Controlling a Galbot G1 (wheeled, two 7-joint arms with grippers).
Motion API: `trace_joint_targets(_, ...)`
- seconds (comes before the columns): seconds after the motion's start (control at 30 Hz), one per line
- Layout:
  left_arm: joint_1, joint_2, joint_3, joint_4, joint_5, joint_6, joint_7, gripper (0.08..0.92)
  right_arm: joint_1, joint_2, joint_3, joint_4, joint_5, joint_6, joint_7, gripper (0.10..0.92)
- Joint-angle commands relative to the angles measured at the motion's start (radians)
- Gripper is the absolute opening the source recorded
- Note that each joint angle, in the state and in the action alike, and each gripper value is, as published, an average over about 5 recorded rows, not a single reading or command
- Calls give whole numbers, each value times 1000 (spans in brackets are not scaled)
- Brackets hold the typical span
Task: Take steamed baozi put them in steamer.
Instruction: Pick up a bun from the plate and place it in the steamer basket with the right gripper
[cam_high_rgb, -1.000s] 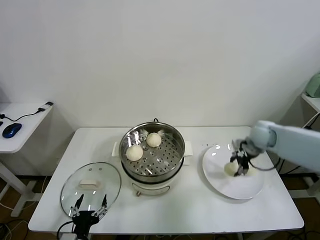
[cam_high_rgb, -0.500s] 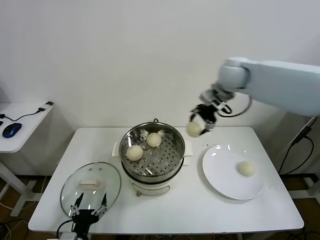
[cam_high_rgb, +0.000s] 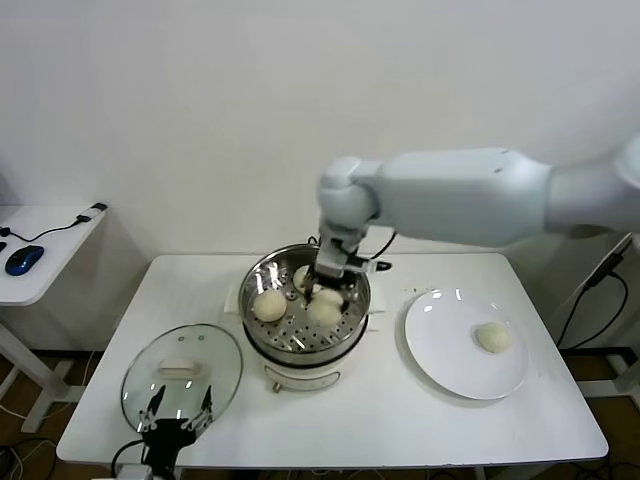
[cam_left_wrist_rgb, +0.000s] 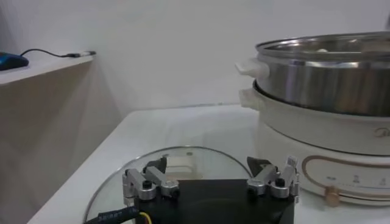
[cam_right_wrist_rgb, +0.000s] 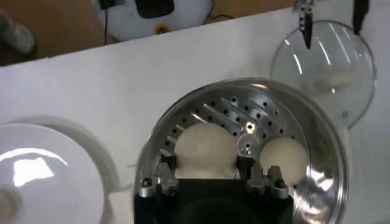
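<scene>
Baozi: my right claw is clamped on it, inside the steamer.
Left claw: fingers apart, at six o'clock over the lid.

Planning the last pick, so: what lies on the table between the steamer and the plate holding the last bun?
Nothing: in the head view bare white tabletop separates the steamer from the plate with the bun.
</scene>
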Motion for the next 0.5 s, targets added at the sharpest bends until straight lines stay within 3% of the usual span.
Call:
trace_joint_targets(0.03, 0, 0, 1, 1, 0, -1, 0, 823, -176, 120, 20, -113, -158, 63, 49, 655)
trace_joint_targets(0.37, 0, 3, -1, 5, -4, -3, -1, 823, -213, 132, 26, -149, -169, 57, 86, 657)
trace_joint_targets(0.5, 0, 4, -1, 4, -4, -2, -1, 823, -177, 122, 28, -141, -145, 79, 65, 720)
